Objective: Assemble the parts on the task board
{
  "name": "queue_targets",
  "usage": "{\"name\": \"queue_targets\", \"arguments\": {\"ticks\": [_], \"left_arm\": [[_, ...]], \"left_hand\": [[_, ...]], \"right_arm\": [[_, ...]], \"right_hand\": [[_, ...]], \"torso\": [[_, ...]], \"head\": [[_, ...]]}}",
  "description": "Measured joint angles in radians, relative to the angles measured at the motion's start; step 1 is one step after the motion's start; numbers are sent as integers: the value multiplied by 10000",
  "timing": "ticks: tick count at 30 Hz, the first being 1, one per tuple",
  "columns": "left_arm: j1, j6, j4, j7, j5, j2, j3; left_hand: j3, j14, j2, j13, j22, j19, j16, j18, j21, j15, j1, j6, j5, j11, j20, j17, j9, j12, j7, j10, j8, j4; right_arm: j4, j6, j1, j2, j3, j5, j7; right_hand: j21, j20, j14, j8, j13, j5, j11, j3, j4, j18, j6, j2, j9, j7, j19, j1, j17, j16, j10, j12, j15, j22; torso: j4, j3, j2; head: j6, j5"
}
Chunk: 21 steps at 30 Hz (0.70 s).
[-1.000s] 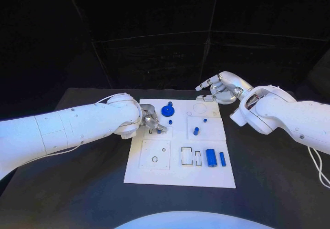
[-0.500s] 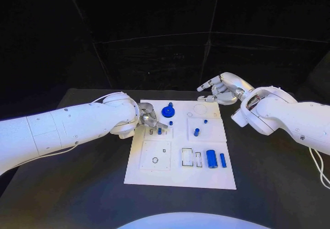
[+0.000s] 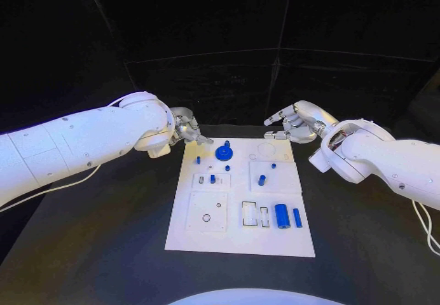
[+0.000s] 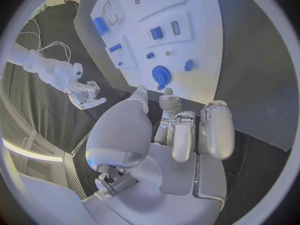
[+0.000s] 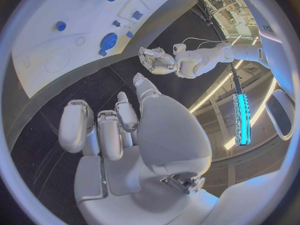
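A black table (image 3: 91, 254) is spreading across the lower part of the head view – matte, dark, its far edge running straight from side to side. Behind that edge a black backdrop (image 3: 211, 82) is standing upright, with thin pale seams crossing it and dividing it into panels. The left wrist view is catching the same tabletop (image 4: 250, 60) as a dull grey sweep.

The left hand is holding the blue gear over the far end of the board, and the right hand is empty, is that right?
Not quite: the left hand holds nothing; the blue gear sits on the task board, as the head view shows. The right hand is indeed empty.
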State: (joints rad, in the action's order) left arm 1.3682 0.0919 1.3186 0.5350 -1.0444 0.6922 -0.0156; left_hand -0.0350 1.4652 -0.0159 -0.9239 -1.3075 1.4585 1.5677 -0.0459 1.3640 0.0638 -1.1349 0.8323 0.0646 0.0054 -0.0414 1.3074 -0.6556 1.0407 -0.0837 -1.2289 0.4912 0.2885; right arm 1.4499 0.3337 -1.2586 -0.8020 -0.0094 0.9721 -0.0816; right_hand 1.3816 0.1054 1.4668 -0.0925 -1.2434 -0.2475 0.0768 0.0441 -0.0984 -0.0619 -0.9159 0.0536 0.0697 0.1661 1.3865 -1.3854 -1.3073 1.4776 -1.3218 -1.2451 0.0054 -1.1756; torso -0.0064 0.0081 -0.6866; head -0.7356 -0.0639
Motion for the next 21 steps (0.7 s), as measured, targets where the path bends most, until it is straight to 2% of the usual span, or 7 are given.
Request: {"name": "queue_targets", "arguments": {"ticks": [4,12,14,21], "left_arm": [[92,489,-906,-2,-9,-359,2],[128,1424,-2157,0,-233,-962,-13],[110,1575,-2347,2,-287,-1070,-14],[-92,2068,-3068,10,-441,-1598,-34]], "left_hand": [[-109,0,36,-1,0,-35,0,-1,0,0,-36,133,12,0,-35,0,237,0,-21,0,-65,19],[-313,0,153,98,0,1,0,-2,0,0,-11,273,12,0,-71,0,475,51,-18,0,-146,38],[-341,-1,213,133,0,0,0,-2,0,0,49,273,12,0,-71,0,520,51,-18,-1,-146,10],[-522,-1,349,134,0,1,0,-2,0,1,185,532,12,0,-70,0,638,51,17,-1,-146,25]], "right_arm": [[-31,-1,0,58,0,-15,0],[-67,-13,1,90,0,-29,-3],[-68,-17,1,96,0,-31,-5],[-90,-21,2,141,0,-38,-15]], "right_hand": [[0,0,0,0,0,0,0,0,0,1,0,0,0,0,0,0,0,0,0,0,0,0],[0,0,0,0,-1,0,0,0,0,0,0,0,0,0,1,0,0,0,0,-1,0,-1],[0,0,0,0,-1,0,0,0,0,0,0,0,0,0,0,0,0,0,0,-1,0,-1],[0,0,0,0,19,0,0,-29,-29,0,0,0,0,0,1,-1,-8,-45,-1,38,0,24]], "torso": [[-7,6,-1],[-35,0,-13],[-36,0,-14],[-33,-5,-17]], "head": [[23,-65],[0,-189],[-15,-241],[-52,-248]]}}
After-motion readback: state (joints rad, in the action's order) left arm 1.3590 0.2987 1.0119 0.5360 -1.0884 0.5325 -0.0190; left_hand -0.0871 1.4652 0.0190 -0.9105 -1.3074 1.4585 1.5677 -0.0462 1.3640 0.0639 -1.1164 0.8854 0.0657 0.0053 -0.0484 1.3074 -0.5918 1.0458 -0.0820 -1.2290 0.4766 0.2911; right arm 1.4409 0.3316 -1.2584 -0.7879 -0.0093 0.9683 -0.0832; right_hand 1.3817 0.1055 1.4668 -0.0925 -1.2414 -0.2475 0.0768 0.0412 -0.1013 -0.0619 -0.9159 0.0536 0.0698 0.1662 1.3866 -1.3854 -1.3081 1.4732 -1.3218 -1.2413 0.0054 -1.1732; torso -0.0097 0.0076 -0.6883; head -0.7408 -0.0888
